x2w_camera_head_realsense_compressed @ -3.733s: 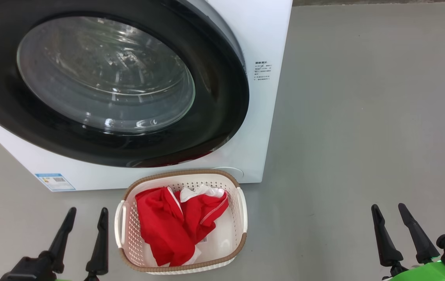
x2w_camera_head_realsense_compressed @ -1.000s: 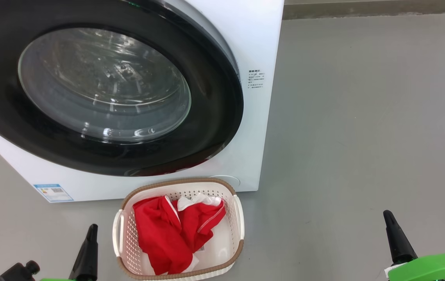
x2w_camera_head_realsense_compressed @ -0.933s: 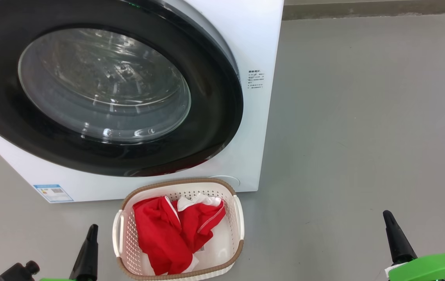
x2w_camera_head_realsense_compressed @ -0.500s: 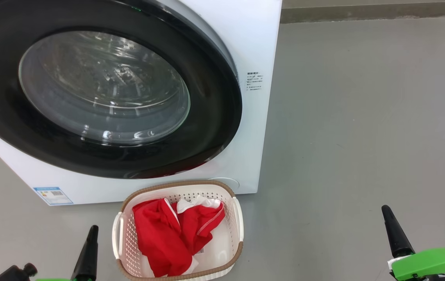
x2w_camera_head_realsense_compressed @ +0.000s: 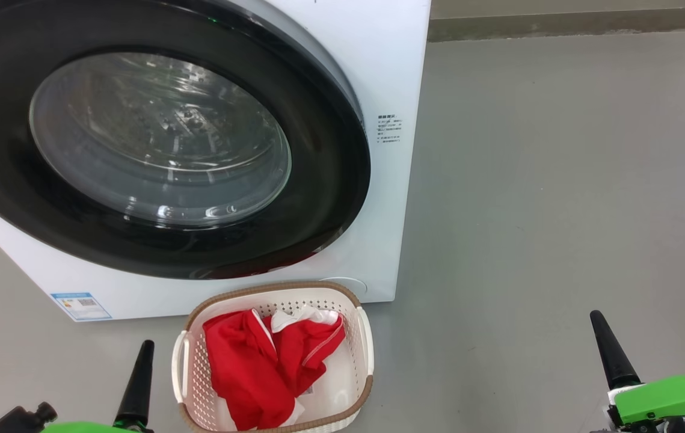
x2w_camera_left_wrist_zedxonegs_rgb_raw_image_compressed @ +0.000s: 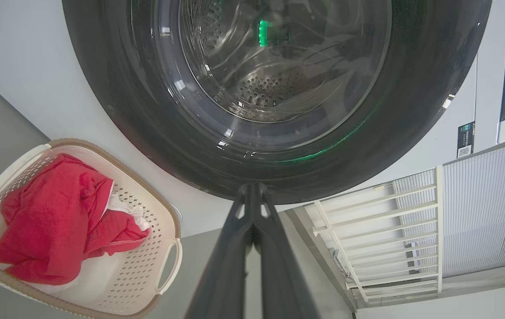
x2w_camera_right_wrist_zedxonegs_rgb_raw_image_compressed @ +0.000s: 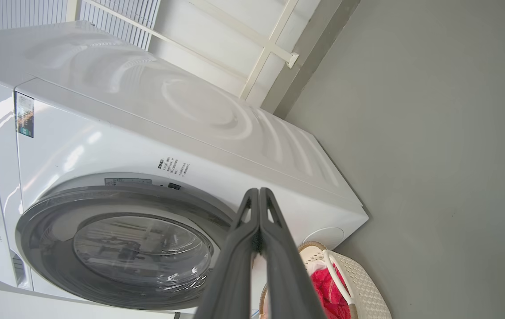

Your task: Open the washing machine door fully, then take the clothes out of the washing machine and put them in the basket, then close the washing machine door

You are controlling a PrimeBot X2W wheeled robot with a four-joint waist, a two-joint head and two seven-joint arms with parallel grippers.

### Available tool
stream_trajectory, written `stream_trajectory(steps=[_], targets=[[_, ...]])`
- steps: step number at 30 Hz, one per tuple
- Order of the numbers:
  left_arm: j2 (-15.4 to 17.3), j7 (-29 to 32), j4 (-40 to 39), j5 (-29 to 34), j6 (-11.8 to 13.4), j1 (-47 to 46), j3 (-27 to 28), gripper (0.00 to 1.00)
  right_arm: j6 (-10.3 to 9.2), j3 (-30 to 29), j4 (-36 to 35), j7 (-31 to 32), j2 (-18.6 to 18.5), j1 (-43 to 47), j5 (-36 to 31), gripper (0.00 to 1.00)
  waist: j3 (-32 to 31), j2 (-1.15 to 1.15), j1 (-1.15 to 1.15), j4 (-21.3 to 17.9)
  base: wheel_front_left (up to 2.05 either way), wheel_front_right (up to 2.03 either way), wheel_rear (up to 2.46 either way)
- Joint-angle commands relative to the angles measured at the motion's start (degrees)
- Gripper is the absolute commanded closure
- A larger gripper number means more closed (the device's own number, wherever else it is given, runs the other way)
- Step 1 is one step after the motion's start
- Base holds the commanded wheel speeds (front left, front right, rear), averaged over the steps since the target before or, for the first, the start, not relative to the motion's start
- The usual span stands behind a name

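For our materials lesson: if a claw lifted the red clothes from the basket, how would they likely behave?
Probably floppy: the clothes lie crumpled in folds in the basket, so they would sag and drape. Likely light: the fabric looks thin. Soft cloth, so hardly fragile.
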Motion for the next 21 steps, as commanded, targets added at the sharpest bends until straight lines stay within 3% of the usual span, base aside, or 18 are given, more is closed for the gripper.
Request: stream_trajectory(steps=[1, 21], targets=[[0.78, 0.30, -1.27, -1.41, -0.29, -2.39, 1.74, 1.00, -0.04, 0.59, -1.46, 0.42, -0.66, -3.32, 1.66, 1.00, -0.05, 0.00, 0.00, -0.02, 0.00, 0.00, 0.00], [0.38, 3.64, -1.05, -13.46, -0.36, -3.25, 2.66, 1.00, -0.05, -0.35, -1.51, 3.85, -0.19, -5.23, 12.04, 1.00, -0.88, 0.00, 0.00, -0.36, 0.00, 0.00, 0.00]])
